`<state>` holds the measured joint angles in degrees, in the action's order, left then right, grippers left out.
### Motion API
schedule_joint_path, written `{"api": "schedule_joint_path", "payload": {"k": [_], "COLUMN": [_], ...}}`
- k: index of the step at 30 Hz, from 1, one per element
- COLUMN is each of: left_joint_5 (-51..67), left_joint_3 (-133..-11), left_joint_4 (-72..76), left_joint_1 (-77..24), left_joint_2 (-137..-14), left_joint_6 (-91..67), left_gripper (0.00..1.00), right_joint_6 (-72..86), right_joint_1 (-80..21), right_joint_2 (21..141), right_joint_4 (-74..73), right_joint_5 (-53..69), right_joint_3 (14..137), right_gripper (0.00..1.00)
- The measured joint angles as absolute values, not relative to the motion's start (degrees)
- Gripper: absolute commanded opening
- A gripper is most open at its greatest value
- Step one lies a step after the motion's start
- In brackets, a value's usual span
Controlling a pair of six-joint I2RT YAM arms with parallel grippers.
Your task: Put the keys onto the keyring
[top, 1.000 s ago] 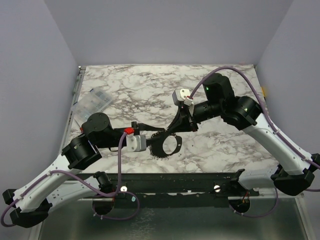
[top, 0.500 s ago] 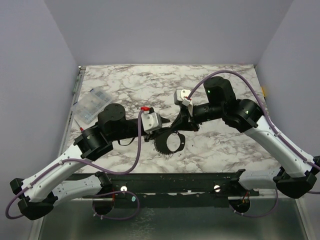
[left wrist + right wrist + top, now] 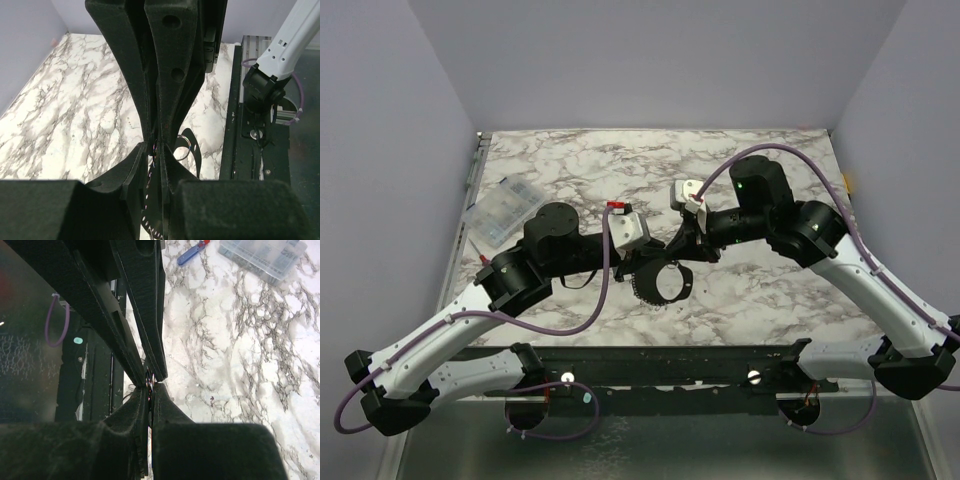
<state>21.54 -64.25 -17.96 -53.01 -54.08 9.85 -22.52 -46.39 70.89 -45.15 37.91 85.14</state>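
Note:
My two grippers meet tip to tip over the middle of the marble table [image 3: 620, 170]. The right gripper [image 3: 667, 257] [image 3: 149, 382] is shut on a thin iridescent metal piece. A small silvery ring, the keyring [image 3: 184, 146], sticks out beside the right gripper's fingers [image 3: 170, 60]. Below hangs a black looped band [image 3: 638, 289] with pale dots along its edge. My left gripper [image 3: 645, 263] [image 3: 154, 150] has its jaws drawn close on this band's edge and the metal piece. I cannot make out the keys; the fingers hide the pinch point.
A clear plastic box [image 3: 505, 210] [image 3: 262, 257] lies at the table's left edge. A blue tool with a red end [image 3: 192, 252] rests near it. A black rail [image 3: 670, 365] runs along the near edge.
The left arm swung right and forward until its fingertips met the right gripper's, and its jaws narrowed. The right gripper and the black band stayed nearly where they were.

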Motion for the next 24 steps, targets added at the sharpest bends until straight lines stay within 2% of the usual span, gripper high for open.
{"api": "schedule_joint_path", "payload": {"k": [3,7,24], "left_joint_5": [21.5,21.4,24.1], "left_joint_3": [-64.3,-64.4,-65.3], "left_joint_4": [-17.9,-17.9,-19.3], "left_joint_1": [-53.0,-53.0,-53.1], "left_joint_2": [-54.2,-54.2,-55.2], "left_joint_6": [9.8,9.9,10.6], "left_gripper": [0.27,0.29,0.19], "right_joint_6": [-22.5,-22.6,-23.7], "right_joint_1": [-46.4,-46.4,-46.4], "right_joint_2": [70.6,70.3,69.4], "right_joint_4": [-45.2,-45.4,-46.7], "right_joint_5": [37.8,37.8,39.4], "right_joint_3": [85.1,85.1,84.9], "right_gripper": [0.01,0.01,0.01]}}
